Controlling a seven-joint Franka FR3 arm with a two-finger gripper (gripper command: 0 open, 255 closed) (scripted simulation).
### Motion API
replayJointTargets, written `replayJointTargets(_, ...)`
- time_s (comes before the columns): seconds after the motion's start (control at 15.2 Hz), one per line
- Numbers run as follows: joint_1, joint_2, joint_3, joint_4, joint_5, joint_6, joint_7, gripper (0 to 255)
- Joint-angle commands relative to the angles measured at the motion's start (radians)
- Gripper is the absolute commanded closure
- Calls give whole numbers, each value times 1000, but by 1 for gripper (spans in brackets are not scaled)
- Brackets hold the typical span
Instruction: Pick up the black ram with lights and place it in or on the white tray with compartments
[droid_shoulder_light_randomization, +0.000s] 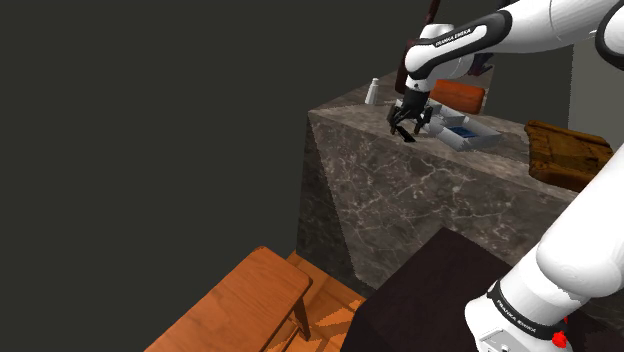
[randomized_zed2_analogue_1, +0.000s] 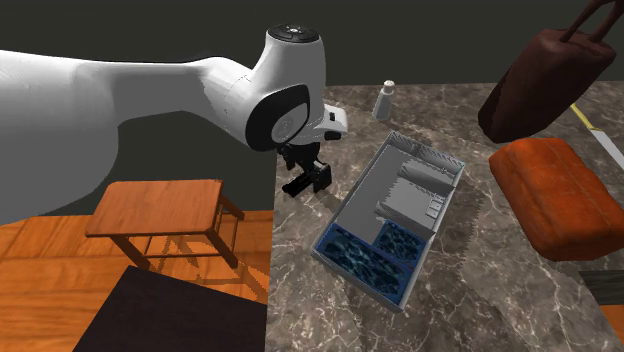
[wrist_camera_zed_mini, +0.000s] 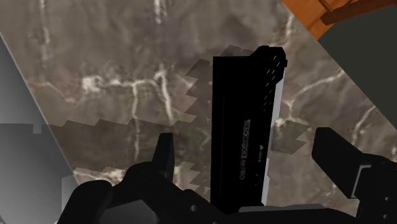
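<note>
Black and single, the ram stick (wrist_camera_zed_mini: 245, 127) lies flat on the marble tabletop (wrist_camera_zed_mini: 114, 76) between the two spread fingers (wrist_camera_zed_mini: 167, 158) of the end effector (wrist_camera_zed_mini: 249, 145) (neither touches it), close beside the one white tray (randomized_zed2_analogue_1: 351, 198).

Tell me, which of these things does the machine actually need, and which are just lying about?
Needed: black ram stick, white tray with compartments, the open pincer.
Lying about: small white bottle, orange block, dark brown bag, wooden side table.
</note>
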Motion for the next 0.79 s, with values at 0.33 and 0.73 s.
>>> replayJointTargets(0.33,-2,-1,-1,-2,0,2,-3,255)
replayJointTargets(0.73,0,0,0,0,0,0,0,255)
